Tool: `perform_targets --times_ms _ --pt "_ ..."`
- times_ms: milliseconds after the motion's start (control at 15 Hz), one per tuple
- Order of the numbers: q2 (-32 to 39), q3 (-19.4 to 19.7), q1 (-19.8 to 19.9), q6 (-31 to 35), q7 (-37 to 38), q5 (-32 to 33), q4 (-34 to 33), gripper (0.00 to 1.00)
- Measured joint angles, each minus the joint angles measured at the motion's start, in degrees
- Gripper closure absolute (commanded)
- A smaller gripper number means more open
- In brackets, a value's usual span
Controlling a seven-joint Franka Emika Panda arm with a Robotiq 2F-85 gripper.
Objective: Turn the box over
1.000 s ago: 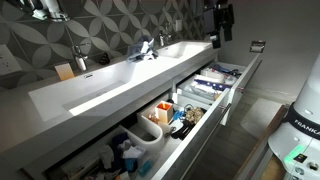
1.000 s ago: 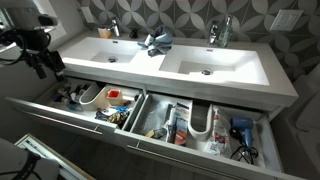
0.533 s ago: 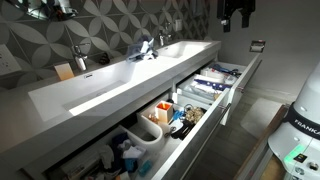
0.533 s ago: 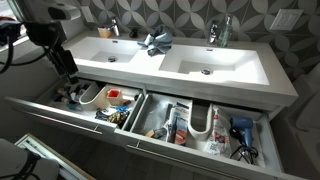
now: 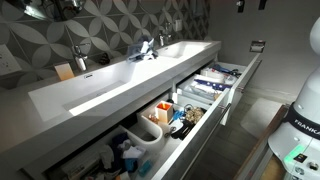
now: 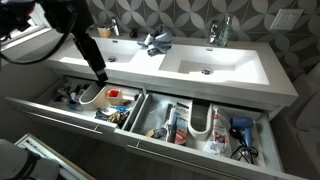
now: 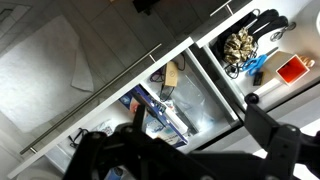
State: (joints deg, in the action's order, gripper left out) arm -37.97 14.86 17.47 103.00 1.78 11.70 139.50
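Note:
The box (image 7: 158,108) is a flat blue and white carton lying in the open drawer (image 7: 215,112), seen from above in the wrist view. My gripper (image 7: 197,126) hangs high above it, open and empty, with its dark fingers spread wide at the bottom of that view. In an exterior view the gripper (image 6: 99,73) is over the left end of the drawer, in front of the white sink counter (image 6: 190,62). In the other exterior view it is almost out of the top edge. I can pick out the box in that exterior view.
The long open drawer (image 5: 185,110) is full of toiletries, with pale flat packs (image 5: 212,83) at its far end. It also holds a hair dryer (image 6: 240,129), a red item (image 7: 291,69) and a small tan box. Faucets (image 6: 155,40) stand on the counter.
My gripper has risen, almost leaving the top of one exterior view. In the other it has swung from the far left towards the sink and drawer.

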Motion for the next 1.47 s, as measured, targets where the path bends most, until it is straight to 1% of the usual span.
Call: perform_targets --times_ms 133,267,400,600,1000,1200,1467 --pt "3.57 2.32 0.57 1.59 -1.5 0.08 -3.13 0.0" --pt "7.39 3.74 0.56 2.71 -3.74 0.09 -5.53 0.0" --pt "10.47 4.06 0.56 3.16 -4.74 0.09 -6.89 0.0" --pt "11.93 4.05 0.46 3.26 -4.85 0.09 -7.73 0.0" --pt "12.11 3.78 0.45 4.01 -4.94 0.33 -7.53 0.0" --pt "14.08 2.88 0.41 7.4 -4.88 2.6 -5.93 0.0" --pt "18.81 1.98 0.44 13.96 -4.17 8.63 -1.27 0.0"
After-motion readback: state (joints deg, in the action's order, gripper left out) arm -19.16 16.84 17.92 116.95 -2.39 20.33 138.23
